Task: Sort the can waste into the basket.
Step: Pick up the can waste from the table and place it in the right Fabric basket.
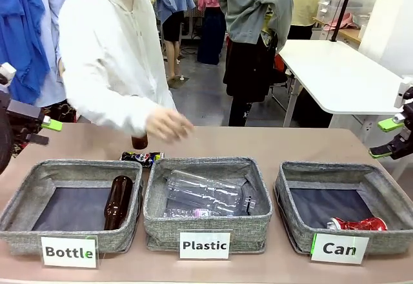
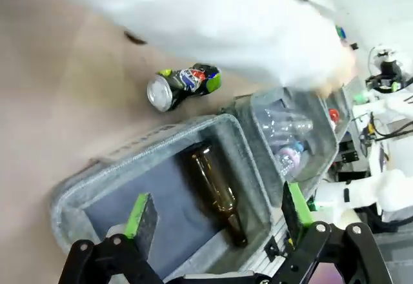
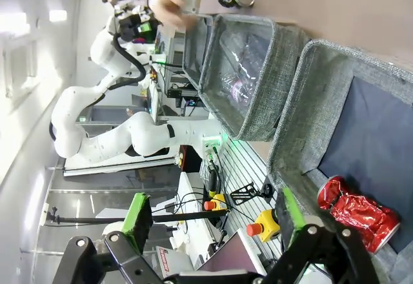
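On table (image 1: pixel 258 143), black can (image 1: pixel 142 158) crosswise

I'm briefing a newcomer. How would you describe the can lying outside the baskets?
On the brown table, find the Bottle basket and the Plastic basket, side by side. Behind the gap between them lies a small can on its side. It is black with colourful print and silver ends, unlike the crushed red can in the Can basket.
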`<move>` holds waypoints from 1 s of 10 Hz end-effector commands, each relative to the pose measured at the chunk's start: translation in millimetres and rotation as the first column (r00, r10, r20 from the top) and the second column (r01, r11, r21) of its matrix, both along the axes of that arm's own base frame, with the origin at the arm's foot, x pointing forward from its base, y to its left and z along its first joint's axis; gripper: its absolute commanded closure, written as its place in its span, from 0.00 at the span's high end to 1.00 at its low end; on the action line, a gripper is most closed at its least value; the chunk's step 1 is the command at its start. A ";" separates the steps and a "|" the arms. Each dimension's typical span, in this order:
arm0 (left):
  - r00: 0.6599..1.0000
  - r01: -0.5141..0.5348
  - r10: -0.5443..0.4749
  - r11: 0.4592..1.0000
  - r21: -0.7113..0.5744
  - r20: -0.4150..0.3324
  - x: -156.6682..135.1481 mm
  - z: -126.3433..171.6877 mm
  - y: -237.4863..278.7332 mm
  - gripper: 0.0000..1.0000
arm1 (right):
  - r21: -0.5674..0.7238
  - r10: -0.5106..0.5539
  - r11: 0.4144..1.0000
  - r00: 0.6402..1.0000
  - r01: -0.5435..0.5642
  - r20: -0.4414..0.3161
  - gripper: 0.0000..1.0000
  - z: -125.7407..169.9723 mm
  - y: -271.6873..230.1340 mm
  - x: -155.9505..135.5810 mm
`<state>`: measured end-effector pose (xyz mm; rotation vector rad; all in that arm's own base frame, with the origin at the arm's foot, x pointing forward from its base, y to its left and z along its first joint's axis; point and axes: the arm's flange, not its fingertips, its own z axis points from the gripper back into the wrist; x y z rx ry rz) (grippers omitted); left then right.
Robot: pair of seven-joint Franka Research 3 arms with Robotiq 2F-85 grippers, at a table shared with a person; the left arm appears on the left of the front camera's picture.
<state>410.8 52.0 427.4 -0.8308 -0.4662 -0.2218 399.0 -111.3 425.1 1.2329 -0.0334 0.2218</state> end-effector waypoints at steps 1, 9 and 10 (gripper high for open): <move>0.987 0.161 -0.156 0.977 0.142 -0.046 -28.4 30.7 69.3 1.00 | -0.007 -0.003 1.000 1.000 0.003 0.023 1.00 -1.2 -0.4 -2.2; 0.986 -0.169 0.169 0.985 0.031 0.002 -181.0 17.0 210.2 1.00 | -0.007 -0.003 1.000 1.000 0.003 0.023 1.00 -1.2 -0.4 -2.2; 0.985 -0.171 0.171 0.983 0.067 0.002 -166.4 22.8 192.1 1.00 | -0.007 -0.003 1.000 1.000 0.003 0.023 1.00 -1.2 -0.4 -2.2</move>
